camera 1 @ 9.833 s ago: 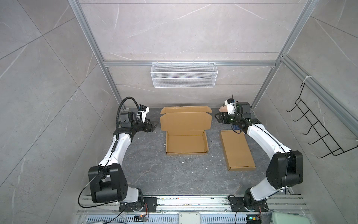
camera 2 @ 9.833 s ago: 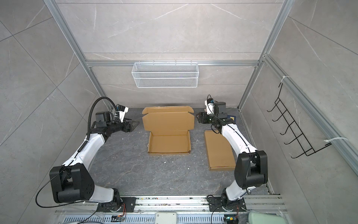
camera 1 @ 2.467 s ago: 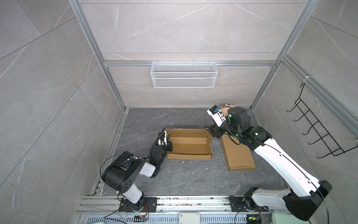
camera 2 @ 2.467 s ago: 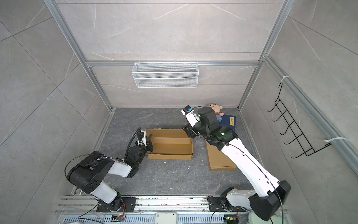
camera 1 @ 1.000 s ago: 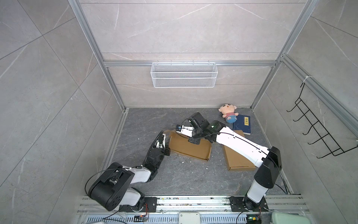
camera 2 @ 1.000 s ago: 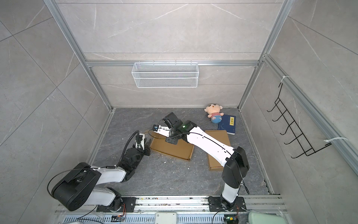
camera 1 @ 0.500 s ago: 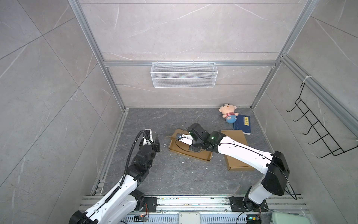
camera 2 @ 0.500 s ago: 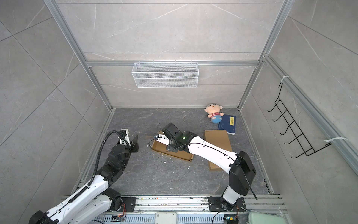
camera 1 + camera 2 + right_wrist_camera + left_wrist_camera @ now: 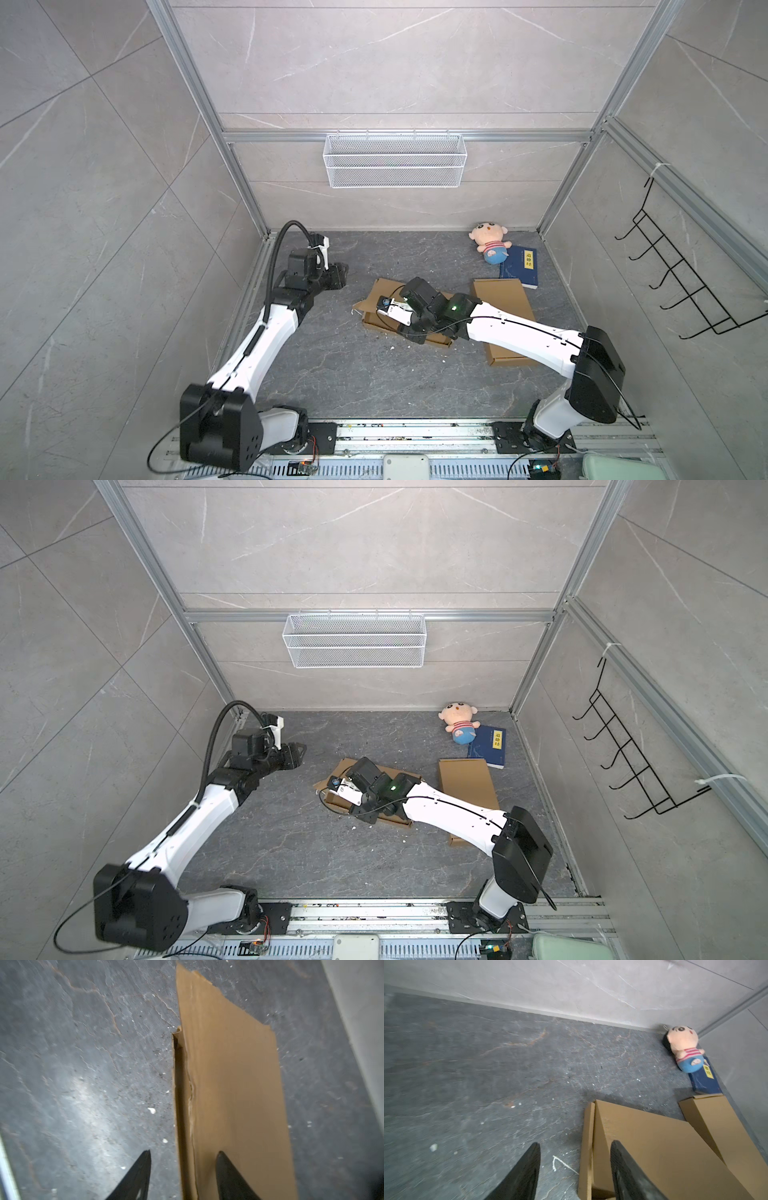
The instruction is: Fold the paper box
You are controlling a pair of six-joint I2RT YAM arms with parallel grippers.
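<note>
Paper box (image 9: pixel 380 293) lies mid-tabletop (image 9: pixel 332 374), skewed, lid down, but the side seam looks gapped. My right fingers (image 9: pixel 139 1174) hover over that seam, apart, gripping nothing. My left fingers (image 9: pixel 525 1172) are apart and empty near the left edge. Probably final closing; next move calls for pressing the seam flush.

A peach-faced plush doll in a striped shirt (image 9: pixel 490 248) is lying in the far right corner, touching a dark blue book with a yellow label (image 9: pixel 519 269). A white wire-mesh basket (image 9: pixel 395 166) is hanging on the far wall, and a black wire hook rack (image 9: pixel 681 286) is hanging on the right wall.
</note>
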